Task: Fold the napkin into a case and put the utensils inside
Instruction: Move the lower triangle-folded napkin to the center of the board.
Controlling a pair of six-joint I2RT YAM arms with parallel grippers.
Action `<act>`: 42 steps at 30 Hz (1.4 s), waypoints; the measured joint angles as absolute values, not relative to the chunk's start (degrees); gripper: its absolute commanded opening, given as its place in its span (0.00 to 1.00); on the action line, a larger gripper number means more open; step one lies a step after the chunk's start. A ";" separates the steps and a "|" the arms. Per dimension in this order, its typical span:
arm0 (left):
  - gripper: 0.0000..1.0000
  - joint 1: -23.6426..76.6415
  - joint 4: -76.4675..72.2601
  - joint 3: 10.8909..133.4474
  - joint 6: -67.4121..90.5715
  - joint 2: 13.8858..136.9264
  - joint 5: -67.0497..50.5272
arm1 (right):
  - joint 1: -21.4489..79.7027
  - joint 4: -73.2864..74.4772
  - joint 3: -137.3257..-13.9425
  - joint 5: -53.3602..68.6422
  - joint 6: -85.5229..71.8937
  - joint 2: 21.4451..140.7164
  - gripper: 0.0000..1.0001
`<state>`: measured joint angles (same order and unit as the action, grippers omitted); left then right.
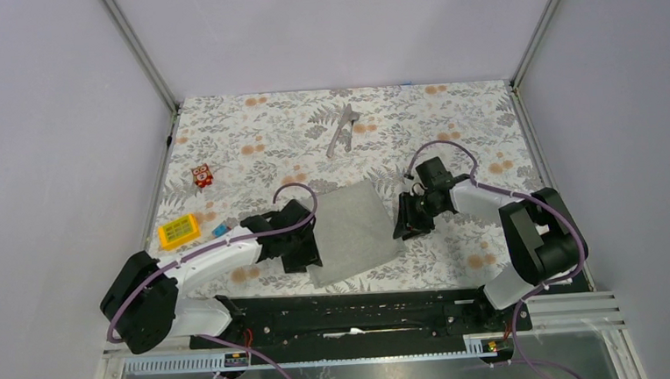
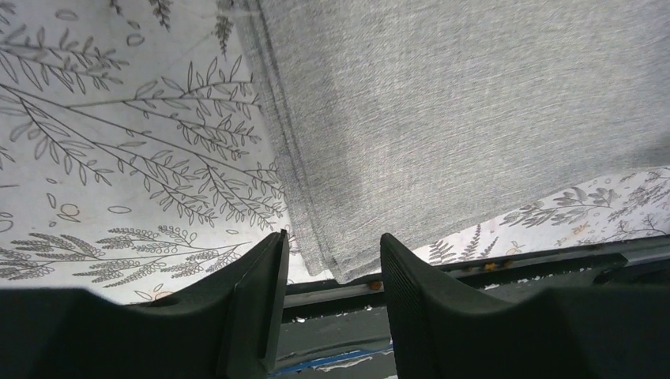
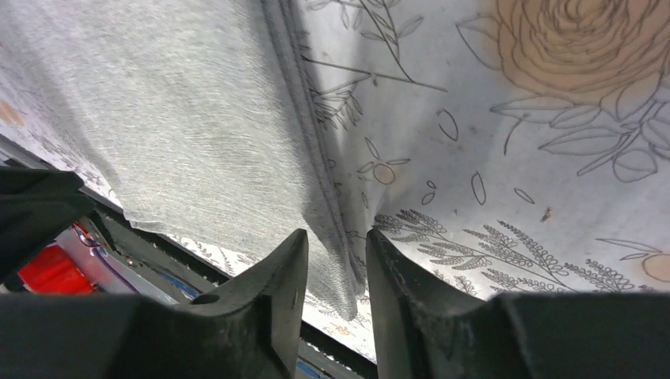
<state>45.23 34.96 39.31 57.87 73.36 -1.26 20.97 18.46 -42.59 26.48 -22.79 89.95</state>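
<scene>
Pale grey walls enclose a table draped in a floral tablecloth (image 1: 249, 142), matte white, printed with thin grey ferns and orange blossoms. At the left lie a small red-and-white toy (image 1: 202, 175) and a flat yellow block (image 1: 178, 231), both blocky and brightly coloured, with a tiny blue piece (image 1: 220, 229) just beside the block.

The left gripper (image 1: 304, 248) sits low at the napkin's left edge. Its 2 dark, ribbed fingers (image 2: 261, 292) are spread, and the cloth's near corner lies in the gap between them.

The napkin (image 1: 356, 228) lies flat in the middle of the table between both arms. It is a plain grey rectangle of finely woven fabric. Stacked layers show along its left edge in the left wrist view, so it is folded. Far beyond it, well apart, the 2 utensils (image 1: 343, 129) rest together on the bare tablecloth, slim and shiny silver, outside the cloth.

The right gripper (image 1: 406, 223) is at the napkin's right edge. Its fingers (image 3: 269, 316) stand slightly parted with a narrower gap, and the hemmed corner runs between them.
</scene>
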 measured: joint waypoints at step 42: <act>0.07 52.12 35.53 39.07 66.37 75.85 -3.81 | 21.58 21.89 -43.55 26.74 -18.26 89.71 0.46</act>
<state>52.12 35.53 39.07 66.37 75.85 -3.81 21.58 21.89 -43.55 26.74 -18.26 89.71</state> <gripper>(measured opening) 0.116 0.466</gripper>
